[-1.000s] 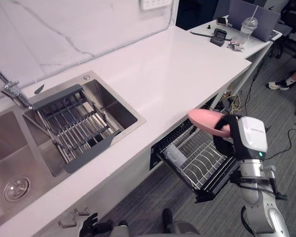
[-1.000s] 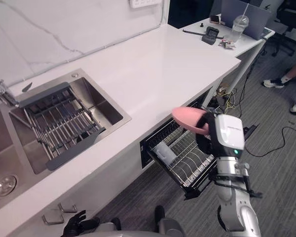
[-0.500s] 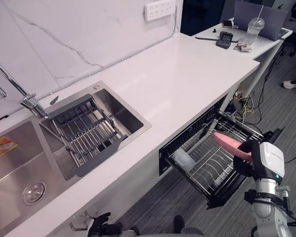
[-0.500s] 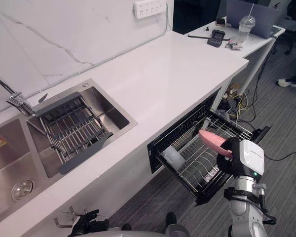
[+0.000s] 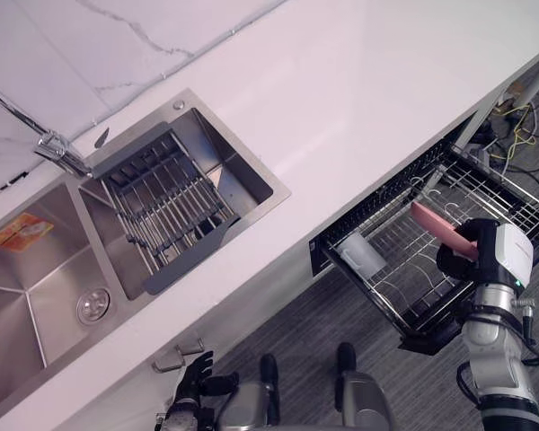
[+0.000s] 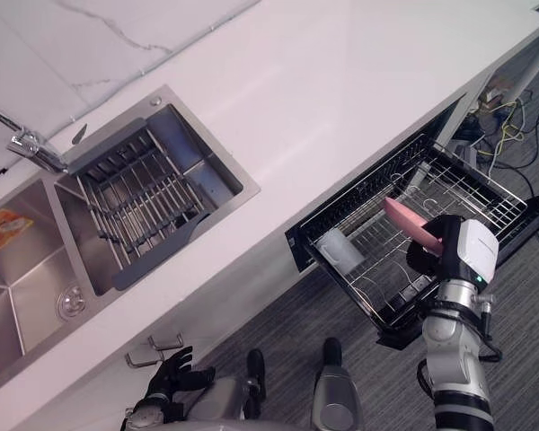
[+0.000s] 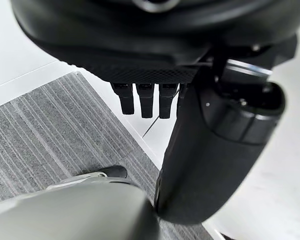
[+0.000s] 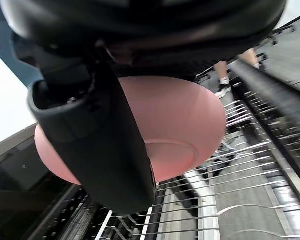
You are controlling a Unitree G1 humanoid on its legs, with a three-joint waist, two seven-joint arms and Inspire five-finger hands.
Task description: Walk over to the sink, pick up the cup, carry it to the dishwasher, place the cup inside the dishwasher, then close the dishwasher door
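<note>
Pink and smooth, the cup (image 5: 436,226) looks light, stiff and slippery to us; our right hand (image 5: 454,260) grips its wall, fingers curled round, above the dishwasher rack (image 5: 494,193)

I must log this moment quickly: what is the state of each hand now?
Left hand: open, holding nothing.
Right hand: shut on the pink bowl, over the dishwasher rack.

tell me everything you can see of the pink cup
The pink cup is smooth, matte and plastic-looking, wide and shallow with a raised round foot. It is tilted on its side in the right hand, whose thumb curls across its outer wall, over the pulled-out wire dishwasher rack; whether it touches the wires cannot be told.
</note>
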